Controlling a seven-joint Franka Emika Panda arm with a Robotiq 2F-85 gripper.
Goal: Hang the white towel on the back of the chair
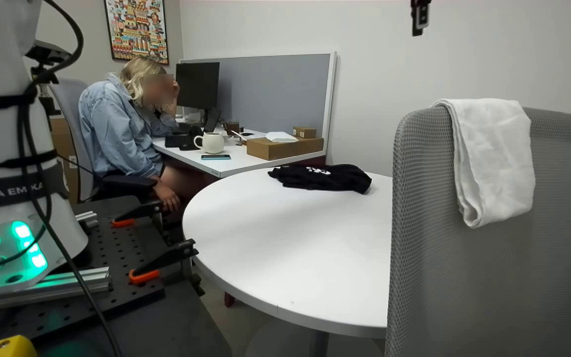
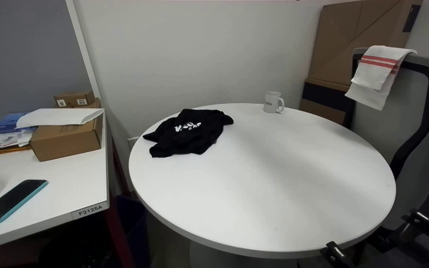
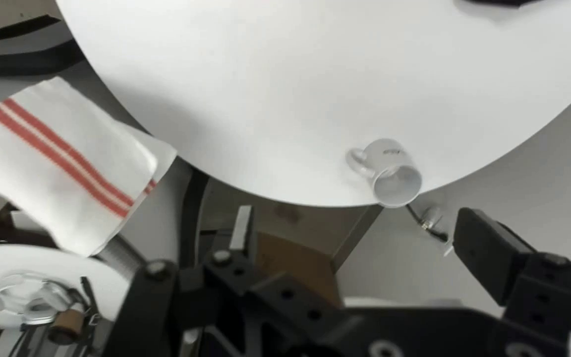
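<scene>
The white towel with red stripes hangs folded over the top edge of the chair back; it shows in both exterior views [image 1: 496, 158] [image 2: 374, 74]. The grey mesh chair [image 1: 434, 258] [image 2: 374, 137] stands beside the round table. In the wrist view the towel [image 3: 52, 163] lies at the left, apart from the fingers. My gripper [image 3: 355, 223] is open, with nothing between its fingers. In an exterior view the gripper [image 1: 420, 19] shows only in part at the top edge, above the height of the chair back and towel.
A round white table [image 2: 274, 178] holds a black cloth garment [image 2: 190, 132] and a white mug [image 2: 273, 102]. The mug [image 3: 392, 171] also shows in the wrist view. A person [image 1: 117, 119] sits at a desk [image 1: 181, 153] behind the table. Cardboard boxes [image 2: 352, 41] stand near the chair.
</scene>
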